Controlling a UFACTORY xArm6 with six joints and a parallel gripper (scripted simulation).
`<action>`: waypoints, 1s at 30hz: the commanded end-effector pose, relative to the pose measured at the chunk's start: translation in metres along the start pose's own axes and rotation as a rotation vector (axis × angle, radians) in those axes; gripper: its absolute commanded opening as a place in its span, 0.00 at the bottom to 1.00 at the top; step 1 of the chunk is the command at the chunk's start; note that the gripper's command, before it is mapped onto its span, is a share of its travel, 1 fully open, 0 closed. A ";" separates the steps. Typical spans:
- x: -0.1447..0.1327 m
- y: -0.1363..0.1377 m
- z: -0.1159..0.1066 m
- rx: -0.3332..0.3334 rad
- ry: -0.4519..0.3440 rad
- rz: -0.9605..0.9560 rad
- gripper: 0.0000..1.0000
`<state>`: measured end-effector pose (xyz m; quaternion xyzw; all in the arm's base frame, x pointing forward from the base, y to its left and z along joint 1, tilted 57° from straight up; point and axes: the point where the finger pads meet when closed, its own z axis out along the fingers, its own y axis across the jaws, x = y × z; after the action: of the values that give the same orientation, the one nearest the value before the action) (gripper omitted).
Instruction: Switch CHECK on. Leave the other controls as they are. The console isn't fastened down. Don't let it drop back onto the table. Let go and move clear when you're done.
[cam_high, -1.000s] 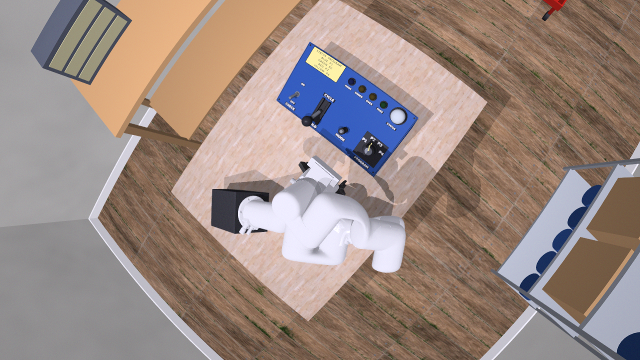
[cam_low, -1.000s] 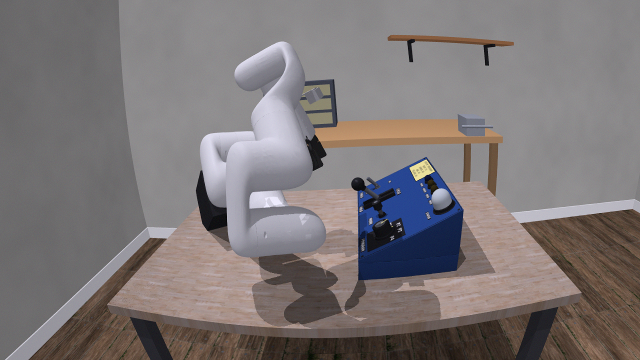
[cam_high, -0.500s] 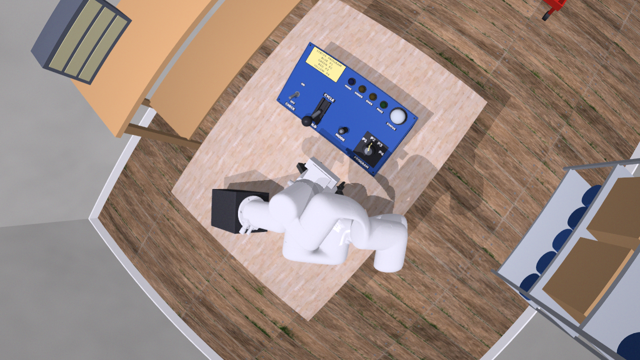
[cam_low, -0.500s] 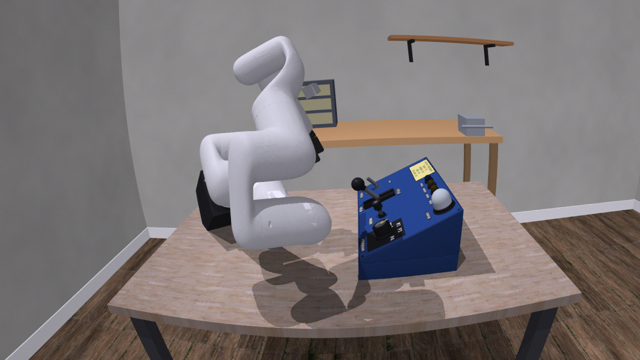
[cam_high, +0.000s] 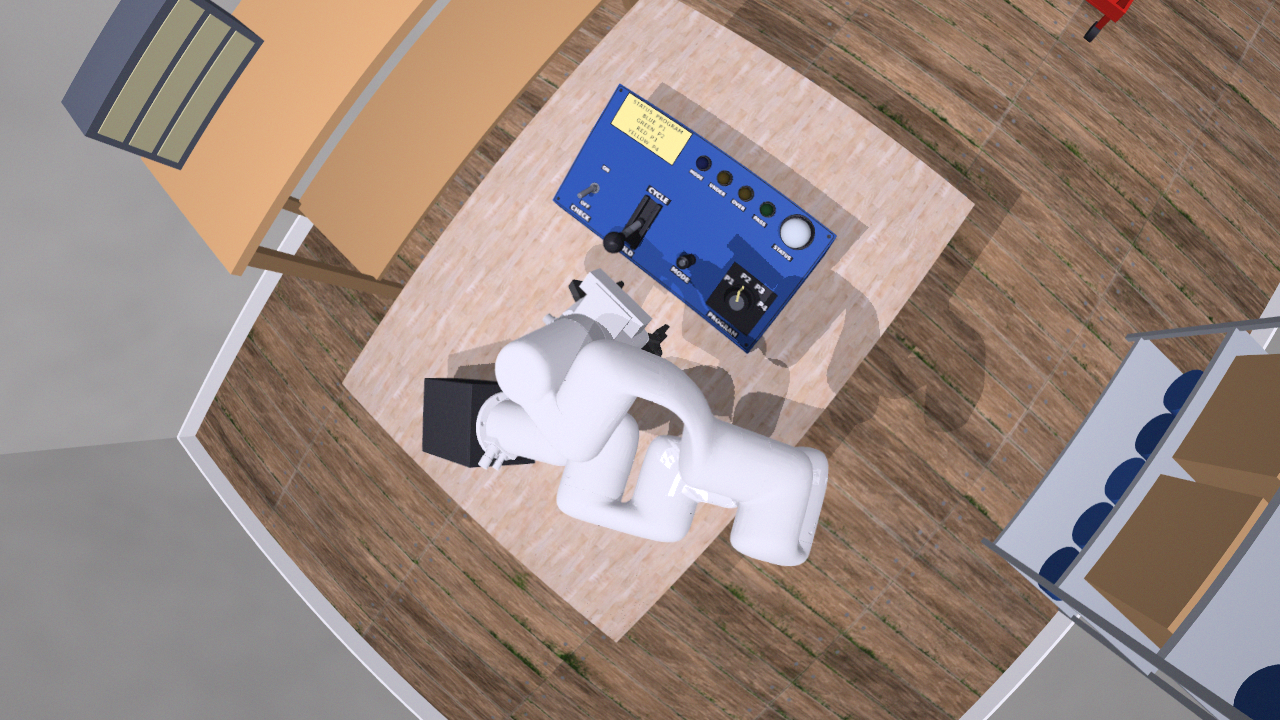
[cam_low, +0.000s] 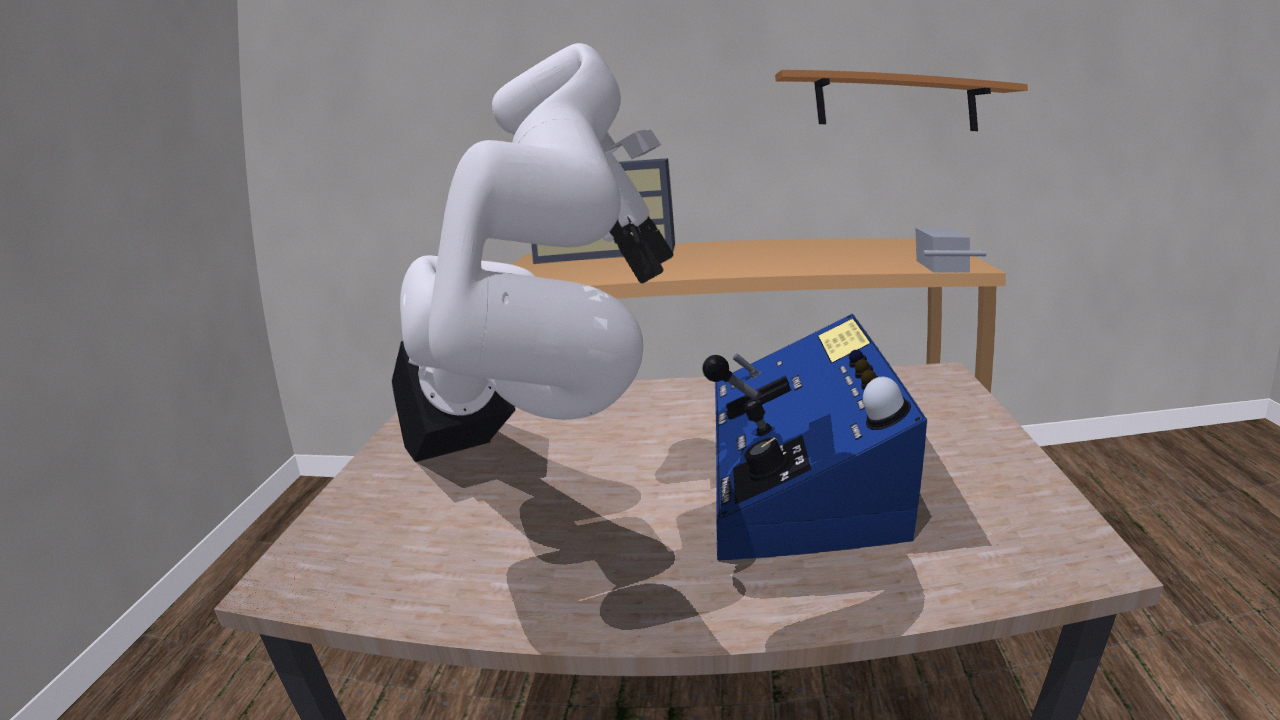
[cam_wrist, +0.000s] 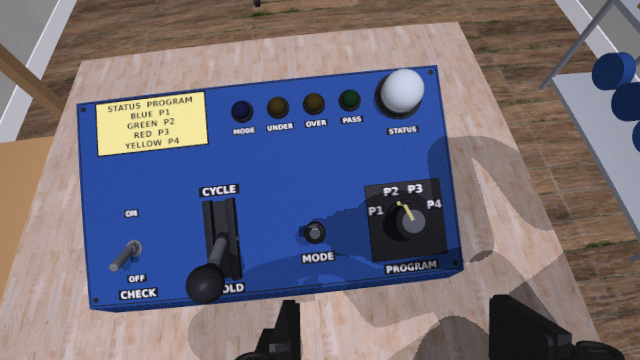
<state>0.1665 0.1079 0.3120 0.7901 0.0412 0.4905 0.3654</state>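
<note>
The blue console (cam_wrist: 265, 190) sits on the wooden table and also shows in the overhead view (cam_high: 693, 214) and the side view (cam_low: 810, 447). The CHECK toggle (cam_wrist: 125, 255) is at the console's lower left; its grey lever leans toward OFF. It also shows in the overhead view (cam_high: 587, 190). My gripper (cam_wrist: 395, 330) is open and empty. It hangs high above the table, in front of the console's near edge, right of the toggle. It shows in the side view (cam_low: 642, 252), well above and apart from the console.
On the console are a black-knobbed CYCLE/HOLD lever (cam_wrist: 212, 270) at HOLD, a MODE button (cam_wrist: 314, 232), a PROGRAM dial (cam_wrist: 407, 222) pointing near P2, several dark lamps and a white STATUS dome (cam_wrist: 401, 90). The arm's black base (cam_high: 456, 420) stands on the table.
</note>
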 end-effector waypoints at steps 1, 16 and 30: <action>0.022 -0.046 -0.004 -0.028 0.011 0.024 1.00; 0.031 -0.182 0.037 -0.018 0.013 -0.017 1.00; -0.004 -0.271 0.098 0.015 -0.047 -0.084 1.00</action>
<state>0.3115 0.2444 0.1297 0.7995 0.0679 0.4577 0.3830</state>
